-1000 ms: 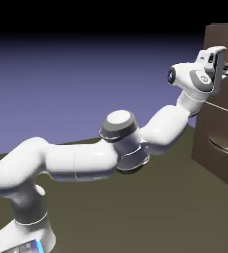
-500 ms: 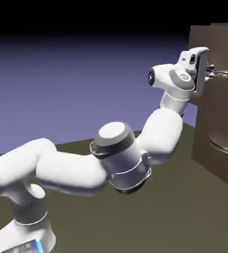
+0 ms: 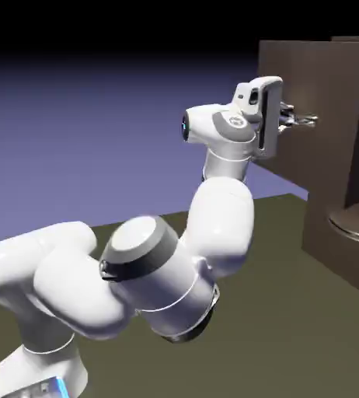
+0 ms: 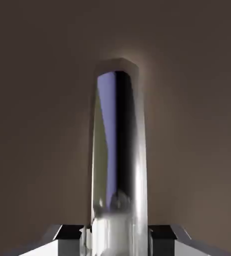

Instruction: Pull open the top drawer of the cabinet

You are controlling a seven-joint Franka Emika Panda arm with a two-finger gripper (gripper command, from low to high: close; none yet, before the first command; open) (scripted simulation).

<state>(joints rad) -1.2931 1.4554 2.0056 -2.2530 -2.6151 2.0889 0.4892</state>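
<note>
Currently, gripper is clamped on the silver handle, whose long axis runs between the fingertips; top drawer juts out from the cabinet above the lower drawer. Any further pull should go straight away from the cabinet, toward the exterior view's left, with open room there over the dark floor.
</note>
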